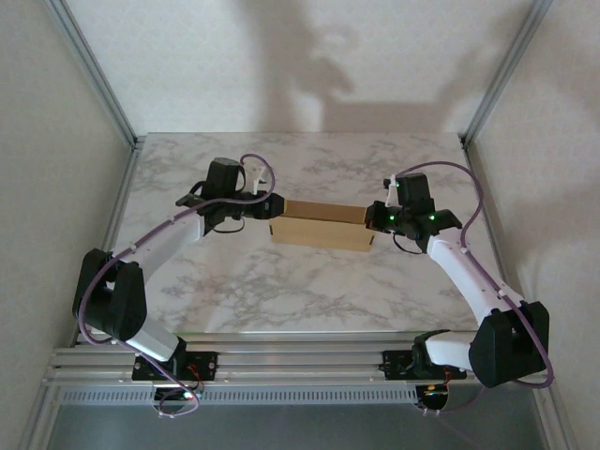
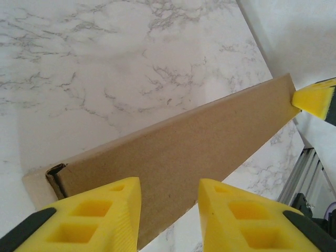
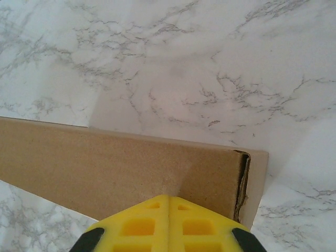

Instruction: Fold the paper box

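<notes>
On the left, the left pincer point(image 2: 169, 212) hangs open, its two yellow fingers point(image 2: 105, 215) spread apart over the left end of the paper box point(image 1: 322, 227). The box — brown, folded into a long narrow shape — lies at the middle of the marble worktop point(image 1: 309, 291), between the two arms. At its right end, the right pincer point(image 3: 169, 223) is closed, fingertips together against the cardboard.

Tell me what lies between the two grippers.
The paper box: in the top external view it spans the gap from the left gripper to the right gripper.
</notes>
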Available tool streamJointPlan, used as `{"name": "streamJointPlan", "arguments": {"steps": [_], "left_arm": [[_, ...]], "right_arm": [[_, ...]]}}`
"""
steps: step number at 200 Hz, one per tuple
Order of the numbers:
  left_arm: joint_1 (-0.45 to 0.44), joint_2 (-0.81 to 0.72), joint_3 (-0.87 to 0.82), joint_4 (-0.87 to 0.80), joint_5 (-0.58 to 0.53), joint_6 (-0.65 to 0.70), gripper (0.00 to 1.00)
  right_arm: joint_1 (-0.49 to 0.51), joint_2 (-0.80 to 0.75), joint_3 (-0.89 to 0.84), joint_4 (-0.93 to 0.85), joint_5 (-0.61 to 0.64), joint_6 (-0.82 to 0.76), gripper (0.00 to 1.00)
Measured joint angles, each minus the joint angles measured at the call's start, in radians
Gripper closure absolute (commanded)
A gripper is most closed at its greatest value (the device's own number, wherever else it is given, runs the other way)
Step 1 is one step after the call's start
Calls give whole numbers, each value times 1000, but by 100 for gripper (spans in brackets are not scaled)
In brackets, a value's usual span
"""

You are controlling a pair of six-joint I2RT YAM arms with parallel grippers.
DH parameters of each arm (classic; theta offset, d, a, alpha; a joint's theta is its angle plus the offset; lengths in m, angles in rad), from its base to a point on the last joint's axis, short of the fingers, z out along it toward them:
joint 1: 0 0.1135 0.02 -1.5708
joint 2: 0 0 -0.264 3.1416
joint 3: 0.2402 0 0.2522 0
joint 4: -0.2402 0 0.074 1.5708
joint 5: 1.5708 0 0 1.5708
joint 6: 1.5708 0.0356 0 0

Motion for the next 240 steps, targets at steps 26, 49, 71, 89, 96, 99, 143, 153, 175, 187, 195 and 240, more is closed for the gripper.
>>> {"name": "streamJointPlan", "arguments": {"steps": [26, 49, 71, 89, 96, 99, 143, 153, 175, 187, 195, 240], "left_arm": [[-4, -3, -10, 14, -23, 16, 66], [-9, -3, -11, 20, -46, 19, 66], [-17, -3, -13, 24, -70, 19, 67], [-20, -4, -21, 37, -85, 19, 67], [-21, -5, -24, 43, -90, 19, 67], [-21, -5, -26, 47, -92, 19, 67], [-23, -19, -65, 103, -102, 18, 68], [-23, -24, -72, 111, -103, 16, 68], [-22, -32, -74, 110, -101, -3, 63], [-22, -36, -66, 99, -89, -23, 53], [-21, -37, -57, 87, -84, -40, 47], [-1, -50, 32, -23, -83, -122, 1]], "right_arm": [[3, 3, 0, 5, 14, -8, 100], [7, 4, 0, 8, 25, -10, 100], [10, 5, 0, 8, 35, -11, 100], [13, 10, 0, 13, 52, -10, 100], [14, 12, 0, 16, 56, -10, 100], [14, 12, 0, 16, 56, -10, 100], [16, 13, -9, 37, 59, -10, 100], [16, 12, -10, 42, 57, -10, 99], [14, 6, -10, 41, 43, -12, 94], [10, 3, -5, 31, 23, -14, 89], [6, 2, 0, 15, 7, -15, 86], [-1, -6, 79, -105, -88, -12, 58]]}}
